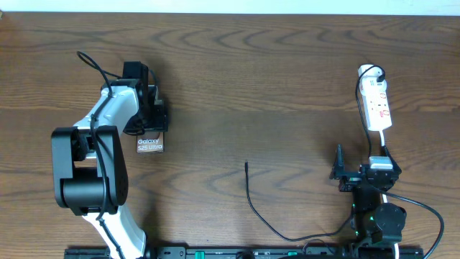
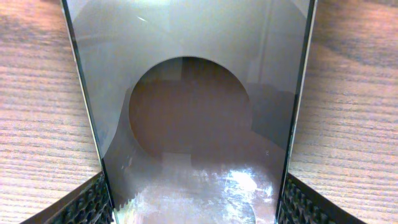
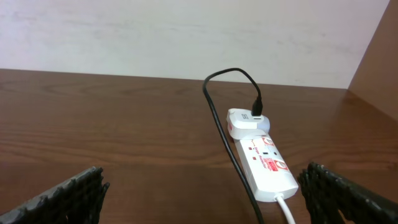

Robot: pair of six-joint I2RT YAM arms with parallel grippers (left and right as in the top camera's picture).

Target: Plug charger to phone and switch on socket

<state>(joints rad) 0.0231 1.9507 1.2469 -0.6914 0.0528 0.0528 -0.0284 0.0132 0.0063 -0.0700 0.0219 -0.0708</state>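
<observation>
Dark, glossy, flat rectangular phone [image 2: 193, 74] sits at the left of the wooden tabletop [image 1: 251, 86], with the left pincer [image 2: 196, 208] clamped across its width. The thin black charger cable [image 1: 253, 205] lies loose, its phone end still unplugged. The right pincer [image 3: 202, 186], wide open and empty, faces the white power-strip socket [image 3: 267, 165]. Next it probably has to fetch the cable's tip.

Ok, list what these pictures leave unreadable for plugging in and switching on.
Dark flat rectangular phone: port hidden overhead by the white left arm; left wrist view too close.
Thin black charger cable: plug tip too small overhead.
White elongated power strip: switch position too small in both views.
</observation>
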